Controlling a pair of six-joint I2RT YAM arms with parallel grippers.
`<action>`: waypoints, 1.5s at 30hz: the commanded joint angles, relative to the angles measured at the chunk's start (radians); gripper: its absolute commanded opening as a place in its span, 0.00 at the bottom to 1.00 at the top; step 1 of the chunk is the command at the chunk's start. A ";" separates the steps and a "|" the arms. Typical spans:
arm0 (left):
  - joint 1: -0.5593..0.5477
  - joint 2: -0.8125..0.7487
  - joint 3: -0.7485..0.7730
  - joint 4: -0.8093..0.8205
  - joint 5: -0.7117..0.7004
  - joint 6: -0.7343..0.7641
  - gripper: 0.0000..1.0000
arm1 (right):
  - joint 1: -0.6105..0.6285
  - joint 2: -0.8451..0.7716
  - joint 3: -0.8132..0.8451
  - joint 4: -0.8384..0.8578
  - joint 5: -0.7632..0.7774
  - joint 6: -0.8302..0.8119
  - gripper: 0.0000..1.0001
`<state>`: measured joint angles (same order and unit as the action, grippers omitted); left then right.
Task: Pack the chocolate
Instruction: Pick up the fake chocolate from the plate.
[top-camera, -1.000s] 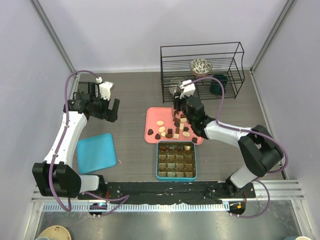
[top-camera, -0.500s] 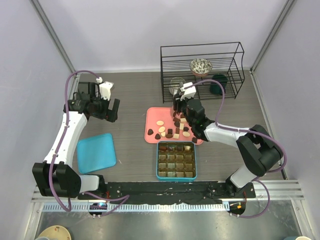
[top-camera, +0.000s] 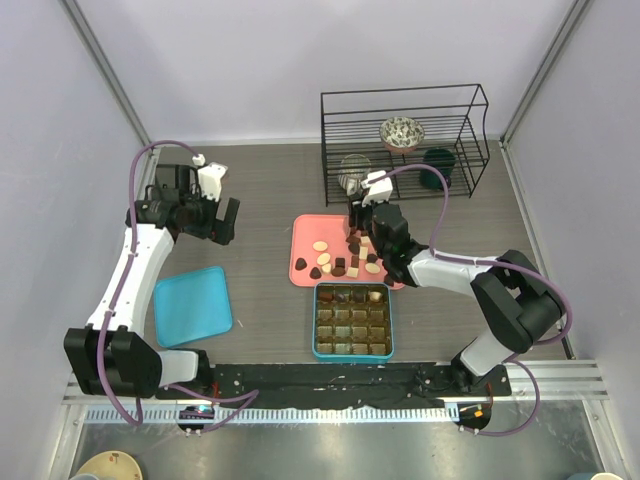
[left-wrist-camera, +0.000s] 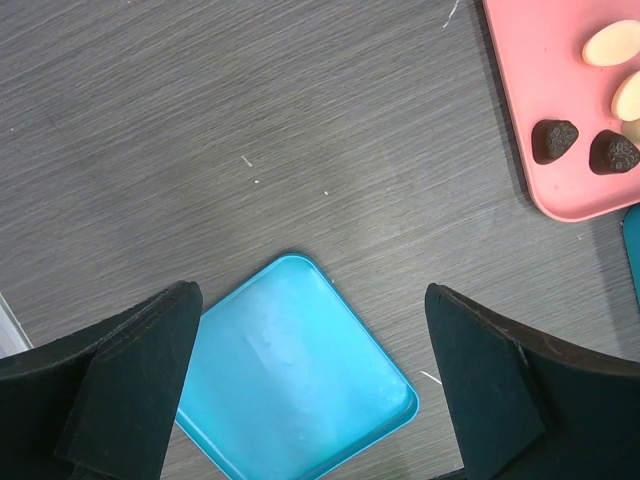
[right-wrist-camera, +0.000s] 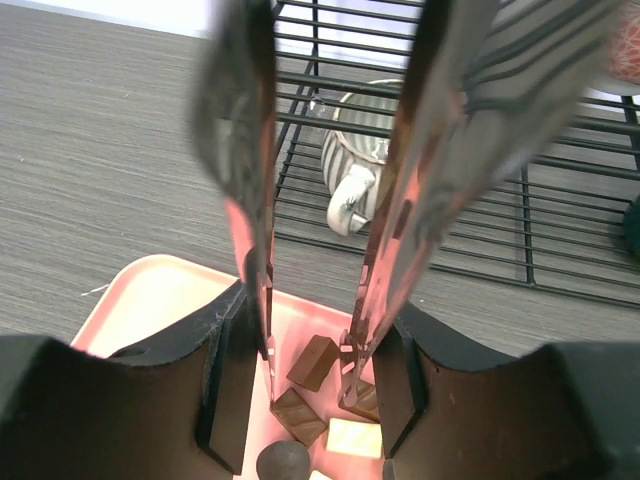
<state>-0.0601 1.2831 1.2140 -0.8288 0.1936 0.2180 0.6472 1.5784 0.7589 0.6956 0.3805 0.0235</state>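
The chocolate (top-camera: 340, 262) lies as several small dark, brown and cream pieces on the pink tray (top-camera: 303, 232). My right gripper (top-camera: 356, 240) reaches down over the tray's far middle part. In the right wrist view the metal tongs it holds stand apart on either side of a brown square piece (right-wrist-camera: 313, 361), with a gap on the left side; more pieces (right-wrist-camera: 300, 418) lie just below. The teal box (top-camera: 353, 320) with brown compartments sits in front of the tray. My left gripper (top-camera: 222, 222) hangs open and empty above the table, over the teal lid (left-wrist-camera: 290, 370).
A black wire rack (top-camera: 405, 140) stands behind the tray, with a striped mug (right-wrist-camera: 360, 170), a patterned bowl (top-camera: 401, 131) and a dark green cup (top-camera: 437, 165). The teal lid (top-camera: 193, 305) lies at the left. Two dark pieces (left-wrist-camera: 553, 140) sit near the tray's near left corner.
My right gripper's fingers have spread wider over the tray and its wrist has shifted slightly. The left arm has not moved.
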 joint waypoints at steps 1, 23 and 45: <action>0.002 -0.030 0.005 0.014 0.009 0.017 1.00 | 0.005 -0.011 0.010 0.061 0.037 -0.002 0.49; 0.002 -0.034 -0.001 0.010 -0.008 0.034 1.00 | 0.005 0.107 0.049 0.071 0.078 -0.010 0.43; 0.002 -0.021 -0.013 0.003 -0.022 0.055 1.00 | 0.022 -0.003 0.088 0.010 -0.005 0.032 0.25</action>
<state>-0.0601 1.2797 1.2091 -0.8322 0.1875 0.2516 0.6487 1.6749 0.7895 0.7094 0.3969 0.0566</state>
